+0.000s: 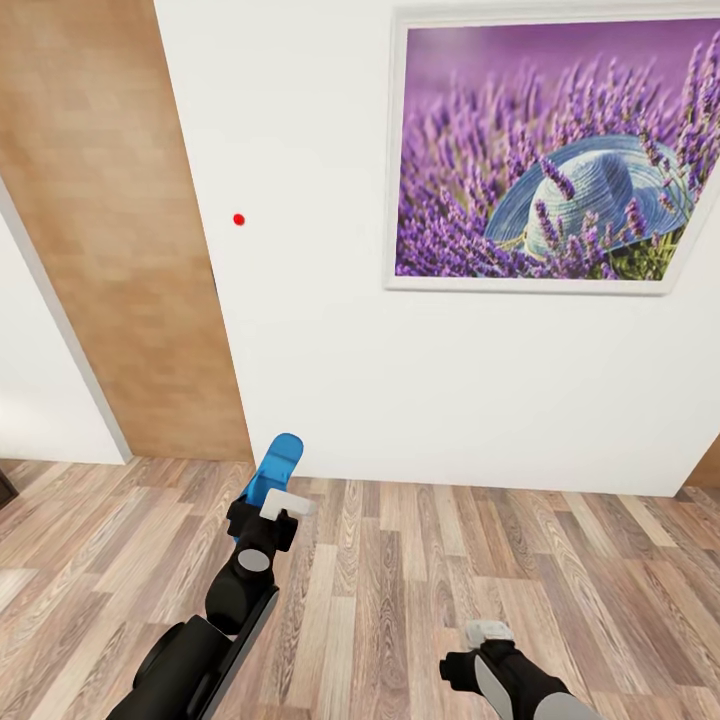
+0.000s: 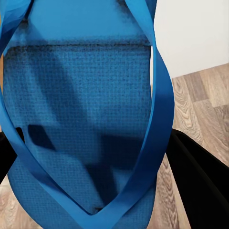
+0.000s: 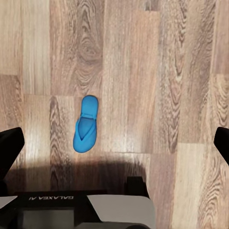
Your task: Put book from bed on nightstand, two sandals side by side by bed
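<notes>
Right wrist view is showing the second sandal (image 3: 86, 124) lying lengthwise on the floor (image 3: 143, 71) below the right tool (image 3: 114, 143), fingers apart, while the left tool (image 1: 272, 510) is clamping 1 sandal (image 1: 274, 466).

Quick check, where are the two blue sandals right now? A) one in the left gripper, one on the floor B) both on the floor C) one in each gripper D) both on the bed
A: the left gripper is shut on one sandal, held up off the floor, while the second sandal lies flat on the wood floor below the open right gripper.
</notes>
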